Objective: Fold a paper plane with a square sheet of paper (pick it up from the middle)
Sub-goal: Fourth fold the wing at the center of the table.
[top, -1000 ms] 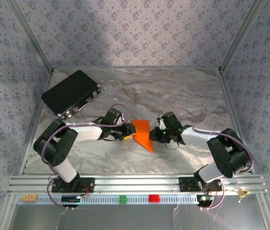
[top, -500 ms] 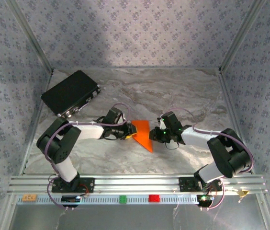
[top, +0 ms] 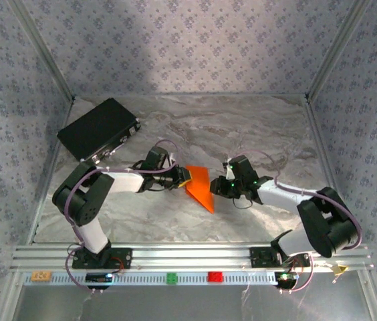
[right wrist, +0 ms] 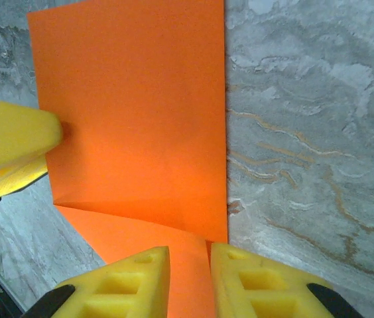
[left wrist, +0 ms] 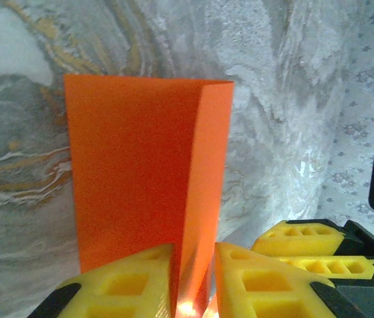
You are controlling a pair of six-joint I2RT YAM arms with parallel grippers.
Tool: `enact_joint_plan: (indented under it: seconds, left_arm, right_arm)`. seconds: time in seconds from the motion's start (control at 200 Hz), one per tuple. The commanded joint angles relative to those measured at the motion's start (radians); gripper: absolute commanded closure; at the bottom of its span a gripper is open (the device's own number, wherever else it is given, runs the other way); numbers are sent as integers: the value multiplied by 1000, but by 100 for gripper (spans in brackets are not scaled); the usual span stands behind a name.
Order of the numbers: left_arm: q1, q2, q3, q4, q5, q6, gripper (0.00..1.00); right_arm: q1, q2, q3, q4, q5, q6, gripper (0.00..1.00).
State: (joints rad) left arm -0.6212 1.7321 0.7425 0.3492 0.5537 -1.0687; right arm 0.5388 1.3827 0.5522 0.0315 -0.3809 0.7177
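Note:
The square sheet of paper is bright orange, partly folded, and lies on the marble table between my two grippers. My left gripper is at its left edge. In the left wrist view a raised fold of the paper runs in between the yellow fingers of the left gripper, which are closing on it. My right gripper is at the paper's right edge. In the right wrist view a lifted flap of the paper passes between the near-shut fingers of the right gripper.
A black rectangular case lies at the back left. Small green and red blocks sit on the front rail. Patterned walls enclose the table. The grippers' fingers are a few centimetres apart across the paper.
The left gripper's jaws have closed in on the paper's raised fold and the left wrist has shifted slightly back. The right arm's elbow has swung a little to the right.

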Motion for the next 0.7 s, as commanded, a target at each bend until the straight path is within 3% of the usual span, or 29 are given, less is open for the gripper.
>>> enact_joint_plan:
  seconds: [0.0, 0.21, 0.355, 0.555, 0.695]
  left_arm:
    - [9, 28, -10, 76, 46, -19, 79]
    - [11, 66, 17, 92, 89, -14, 83]
    - [12, 53, 2, 88, 54, -17, 92]
    - [12, -4, -14, 26, -24, 2, 96]
    - [12, -41, -19, -18, -70, 14, 97]
  right_arm:
    - [-8, -31, -14, -29, 24, -9, 75]
    - [-10, -71, -23, -34, 47, -20, 71]
    - [-8, -110, -27, -55, 79, -21, 60]
    - [-9, -155, -40, -54, 99, -30, 48]
    - [-1, -174, -38, -48, 107, -57, 46]
